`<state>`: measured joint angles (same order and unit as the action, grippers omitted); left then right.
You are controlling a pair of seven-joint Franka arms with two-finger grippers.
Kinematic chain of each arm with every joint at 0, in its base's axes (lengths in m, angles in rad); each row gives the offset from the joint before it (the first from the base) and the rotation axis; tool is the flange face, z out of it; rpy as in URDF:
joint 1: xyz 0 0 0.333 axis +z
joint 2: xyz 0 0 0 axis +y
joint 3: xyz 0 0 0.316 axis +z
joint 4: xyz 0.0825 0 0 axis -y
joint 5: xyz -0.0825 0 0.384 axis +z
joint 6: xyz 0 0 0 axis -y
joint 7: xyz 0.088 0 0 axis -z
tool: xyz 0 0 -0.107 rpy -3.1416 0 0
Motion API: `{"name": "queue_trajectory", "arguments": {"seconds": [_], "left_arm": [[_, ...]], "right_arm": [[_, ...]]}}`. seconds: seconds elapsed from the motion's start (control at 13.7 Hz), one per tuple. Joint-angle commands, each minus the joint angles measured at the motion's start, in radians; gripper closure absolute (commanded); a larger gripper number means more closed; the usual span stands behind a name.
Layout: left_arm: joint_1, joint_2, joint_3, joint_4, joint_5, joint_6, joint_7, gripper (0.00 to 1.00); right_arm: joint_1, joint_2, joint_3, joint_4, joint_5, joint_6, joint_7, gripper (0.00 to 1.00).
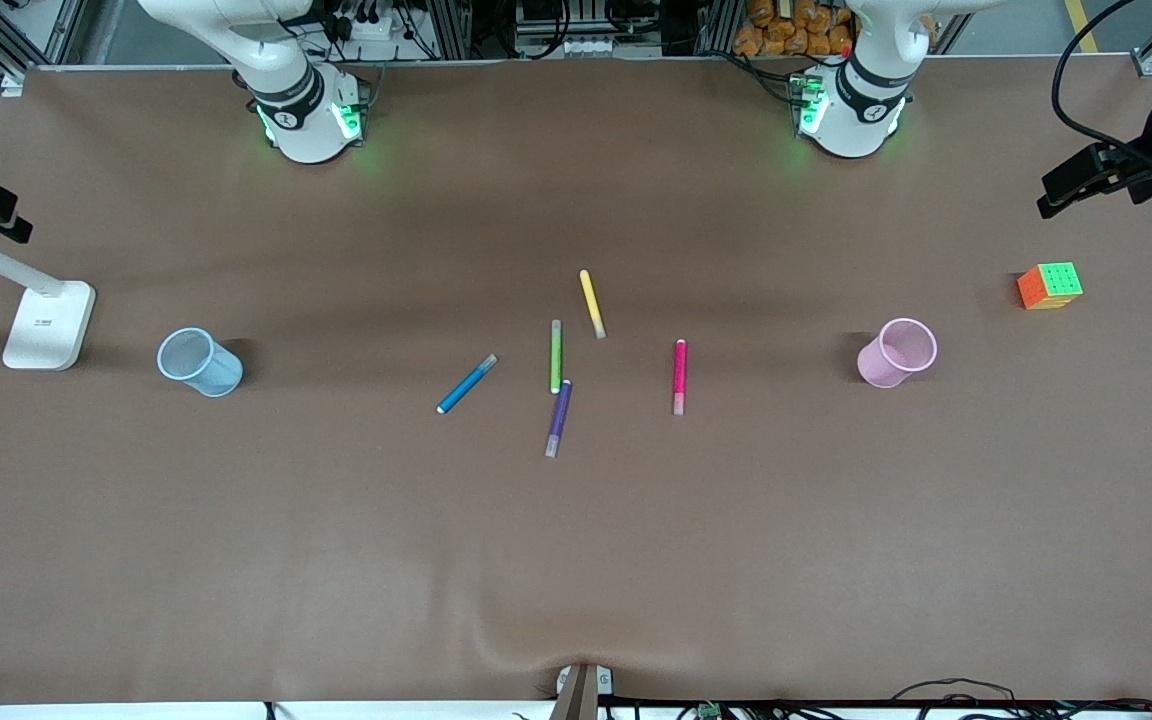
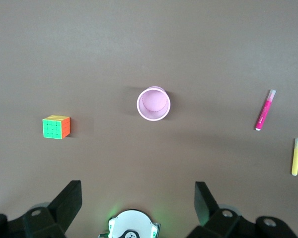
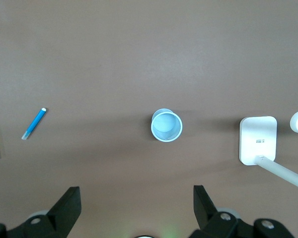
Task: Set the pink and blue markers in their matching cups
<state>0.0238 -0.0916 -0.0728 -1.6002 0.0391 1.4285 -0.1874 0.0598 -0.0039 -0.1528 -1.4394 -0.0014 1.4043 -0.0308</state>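
Nothing has been picked up yet, so the task looks to be at its very start: both arms wait high above the brown worktop, and each wrist view looks straight down on a cup.

The worktop is broad and mostly bare, with wide room around most objects. A white lamp base stands at the right arm's end, a coloured cube at the left arm's end, both well apart from the markers.

The blue cup stands upright toward the right arm's end; the pink cup stands upright toward the left arm's end. Both look empty.

The left gripper hangs over the pink cup, jaws spread wide and holding nothing. The right gripper hangs over the blue cup, likewise released.

Five markers lie flat mid-worktop. The blue marker lies slanted, nearest the blue cup. The pink marker lies nearest the pink cup. Between them are a green marker, a purple marker and a yellow marker; green and purple nearly meet end to end.

The next move probably calls for each arm to descend on its own-side marker, jaws turned across the barrel.
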Motion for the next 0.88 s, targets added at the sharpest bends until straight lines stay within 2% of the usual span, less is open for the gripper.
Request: {"name": "queue_trajectory", "arguments": {"seconds": [0.0, 0.22, 0.44, 0.66, 0.8], "left_arm": [[-0.001, 0.024, -0.005, 0.029, 0.004, -0.033, -0.001, 0.00], [-0.007, 0.067, -0.016, 0.026, -0.010, -0.043, 0.002, 0.00], [-0.007, 0.111, -0.077, 0.011, -0.010, -0.045, -0.041, 0.00], [-0.008, 0.154, -0.137, -0.001, -0.013, -0.045, -0.182, 0.00], [-0.008, 0.194, -0.157, 0.008, -0.021, -0.045, -0.208, 0.00]], "right_arm": [[-0.014, -0.025, 0.012, -0.026, 0.017, 0.013, 0.009, 0.00], [-0.017, -0.024, 0.012, -0.026, 0.017, 0.013, 0.009, 0.00], [-0.017, -0.024, 0.012, -0.026, 0.017, 0.013, 0.008, 0.00], [-0.020, -0.024, 0.012, -0.026, 0.027, 0.012, 0.008, 0.00], [-0.020, -0.024, 0.012, -0.026, 0.029, 0.012, 0.008, 0.00]]}}
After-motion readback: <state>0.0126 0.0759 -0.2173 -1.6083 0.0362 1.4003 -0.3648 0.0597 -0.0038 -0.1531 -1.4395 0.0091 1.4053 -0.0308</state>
